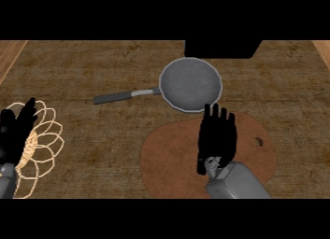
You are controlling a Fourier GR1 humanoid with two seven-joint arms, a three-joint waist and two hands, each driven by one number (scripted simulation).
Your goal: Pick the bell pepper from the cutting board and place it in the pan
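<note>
Head view, looking steeply down on a brown, mottled tabletop. A grey pan sits toward the far middle, round and shallow, its inside bare; its dark handle runs out to the view's left and slightly nearer. Beyond the pan, at the far edge, a black block cuts into the tabletop; what it is cannot be told. Nearer than the pan lies a rounded brown cutting board with a small dark hole near its right rim; the pan's near rim sits just beside the board's far edge. Right robot hand lies over the middle of the board, fingers straight and spread a little, tips pointing toward the pan and just reaching its rim; nothing shows pinched in it. Its grey forearm comes in from the lower edge. The bell pepper is not visible anywhere: not in the pan, not on the bare parts of the board; whether it sits hidden beneath the right hand cannot be told. Left robot hand shows at the view's left edge, fingers straight and up, over a pale wire basket of looping rings, well apart from board and pan.
</note>
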